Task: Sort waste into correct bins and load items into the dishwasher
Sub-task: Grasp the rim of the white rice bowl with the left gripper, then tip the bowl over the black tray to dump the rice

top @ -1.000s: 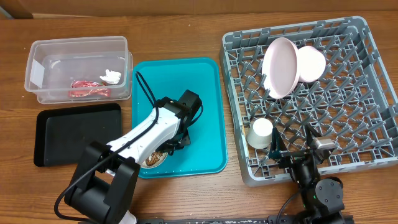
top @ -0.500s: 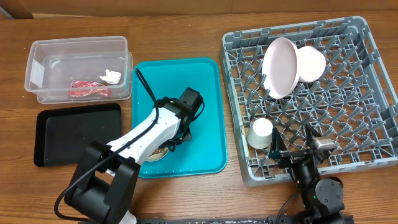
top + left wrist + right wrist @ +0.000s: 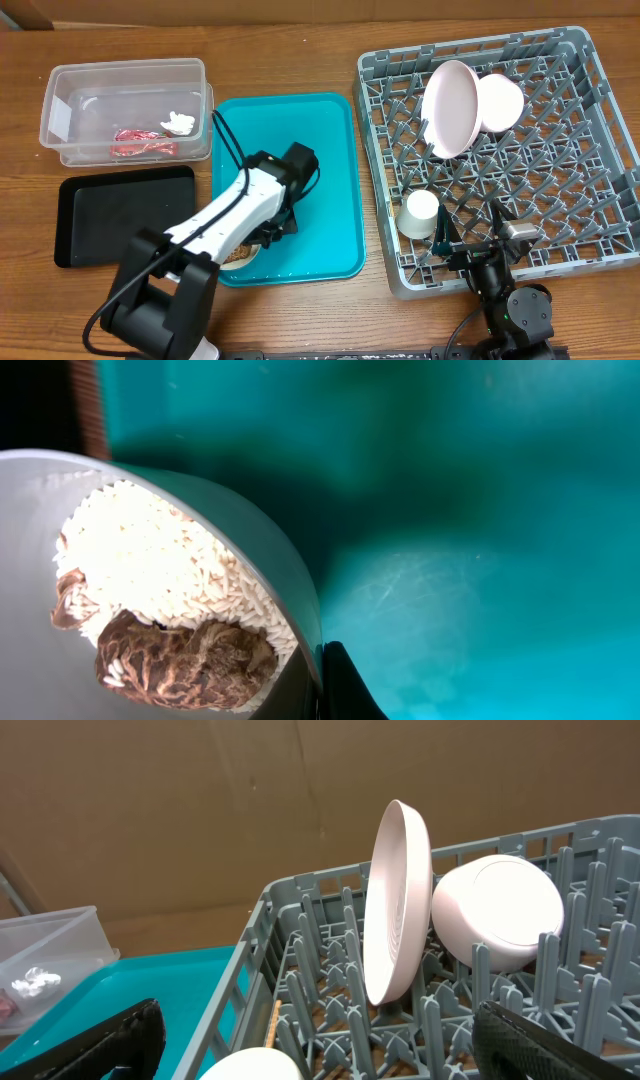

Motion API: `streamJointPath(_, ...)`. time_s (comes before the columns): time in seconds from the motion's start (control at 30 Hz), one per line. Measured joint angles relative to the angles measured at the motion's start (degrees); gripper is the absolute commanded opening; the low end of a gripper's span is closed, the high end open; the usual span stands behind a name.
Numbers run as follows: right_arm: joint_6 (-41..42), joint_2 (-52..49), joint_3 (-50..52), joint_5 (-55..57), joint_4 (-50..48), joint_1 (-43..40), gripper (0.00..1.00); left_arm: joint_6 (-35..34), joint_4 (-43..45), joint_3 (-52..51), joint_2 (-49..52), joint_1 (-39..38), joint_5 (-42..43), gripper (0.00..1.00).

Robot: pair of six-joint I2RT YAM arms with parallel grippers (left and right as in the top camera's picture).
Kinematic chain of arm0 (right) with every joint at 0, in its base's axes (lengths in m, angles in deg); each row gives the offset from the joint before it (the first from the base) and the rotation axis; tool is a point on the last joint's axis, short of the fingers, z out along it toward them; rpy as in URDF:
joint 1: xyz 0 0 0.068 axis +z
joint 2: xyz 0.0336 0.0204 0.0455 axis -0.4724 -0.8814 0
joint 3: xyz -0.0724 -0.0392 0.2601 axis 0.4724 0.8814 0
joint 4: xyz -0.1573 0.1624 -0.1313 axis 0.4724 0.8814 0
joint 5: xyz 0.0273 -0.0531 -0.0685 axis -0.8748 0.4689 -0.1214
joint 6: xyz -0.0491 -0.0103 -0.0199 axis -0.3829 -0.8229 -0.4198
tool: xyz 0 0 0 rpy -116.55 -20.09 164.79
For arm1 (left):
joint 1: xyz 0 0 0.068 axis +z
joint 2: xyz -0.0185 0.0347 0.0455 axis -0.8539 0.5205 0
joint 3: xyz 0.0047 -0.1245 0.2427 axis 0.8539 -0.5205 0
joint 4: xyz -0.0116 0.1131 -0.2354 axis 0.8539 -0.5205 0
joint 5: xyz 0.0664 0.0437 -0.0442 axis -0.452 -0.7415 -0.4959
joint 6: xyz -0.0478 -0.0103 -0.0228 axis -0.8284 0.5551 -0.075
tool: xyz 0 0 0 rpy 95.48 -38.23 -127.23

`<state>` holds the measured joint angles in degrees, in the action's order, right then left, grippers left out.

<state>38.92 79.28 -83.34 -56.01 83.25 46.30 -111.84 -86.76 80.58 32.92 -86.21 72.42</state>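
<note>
My left gripper is low over the teal tray, shut on the rim of the small cream bowl. The left wrist view shows this bowl holding white rice with brown bits, its rim in my jaws. The clear tub holds the red wrapper and white tissue. The black tray lies in front of it. The grey rack holds the pink plate, pink bowl and white cup. My right gripper is open and empty at the rack's front edge.
The right wrist view shows the plate standing on edge, the pink bowl leaning beside it, the cup below, the rack wall and my open jaws. A brown cardboard wall stands behind.
My left arm has shifted slightly left with the cream bowl, which moved toward the teal tray's front left corner. The right arm has not moved.
</note>
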Motion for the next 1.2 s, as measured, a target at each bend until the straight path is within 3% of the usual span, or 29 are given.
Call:
streamJointPath(0.27, 0.0, 0.0, 0.0, 0.0, 0.0, 0.0, 1.0, 7.5, -2.1, 5.8, -6.9, 7.8, 5.2, 0.04)
streamJointPath(0.47, 0.0, 0.0, 0.0, 0.0, 0.0, 0.0, 1.0, 15.2, -0.3, 5.9, -8.1, 19.5, 13.0, 0.04)
streamJointPath(0.83, 0.0, 0.0, 0.0, 0.0, 0.0, 0.0, 1.0, 35.1, 8.9, 4.3, -8.1, 43.9, 44.0, 0.04)
streamJointPath(1.2, 0.0, 0.0, 0.0, 0.0, 0.0, 0.0, 1.0, 51.9, 15.3, -10.0, -8.2, 59.7, 73.0, 0.04)
